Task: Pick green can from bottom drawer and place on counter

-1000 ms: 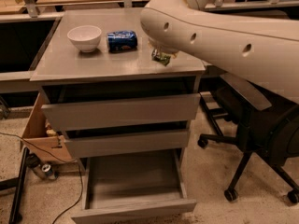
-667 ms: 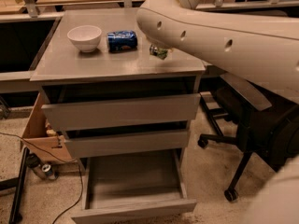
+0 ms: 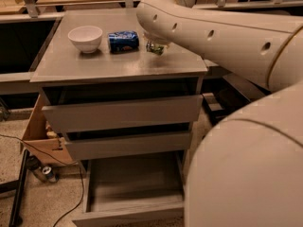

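The green can (image 3: 155, 48) is at the counter (image 3: 94, 63) surface, right of the blue can, and only its lower end shows under my arm. My gripper (image 3: 154, 40) is directly over the green can, almost wholly hidden behind my pale forearm (image 3: 213, 32). I cannot tell whether the can rests on the counter or is held just above it. The bottom drawer (image 3: 132, 181) is pulled open below the two shallower drawers, and its grey floor is bare.
A white bowl (image 3: 85, 38) and a blue can (image 3: 123, 40) lying on its side are on the counter's left half. My arm's large pale link (image 3: 251, 169) fills the lower right. A cardboard box (image 3: 40, 136), a cable and a silver-topped can (image 3: 47, 172) are on the floor at left.
The green can and the gripper have shifted slightly left and back over the counter. More of my arm now fills the lower right of the view.
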Motion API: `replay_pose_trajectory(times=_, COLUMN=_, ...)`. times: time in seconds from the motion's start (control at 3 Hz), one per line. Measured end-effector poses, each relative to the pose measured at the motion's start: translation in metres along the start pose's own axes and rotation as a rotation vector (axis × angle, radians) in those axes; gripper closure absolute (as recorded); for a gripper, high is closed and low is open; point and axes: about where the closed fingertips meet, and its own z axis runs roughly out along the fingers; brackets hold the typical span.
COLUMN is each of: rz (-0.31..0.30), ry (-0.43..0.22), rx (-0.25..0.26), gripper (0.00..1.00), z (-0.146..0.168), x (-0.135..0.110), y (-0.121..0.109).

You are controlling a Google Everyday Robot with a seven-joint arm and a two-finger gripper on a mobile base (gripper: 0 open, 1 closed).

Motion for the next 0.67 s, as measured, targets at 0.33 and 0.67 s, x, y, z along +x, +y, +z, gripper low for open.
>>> replay_pose_trajectory(times=0.33, rz=-0.012, ry=0.065, rx=-0.028, gripper=0.59, z=0.016, x=0.009, y=0.006)
replay_pose_trajectory(times=0.67, rz=-0.011, ry=0.140, rx=-0.054, gripper=0.36, z=0.030, x=0.022, y=0.006)
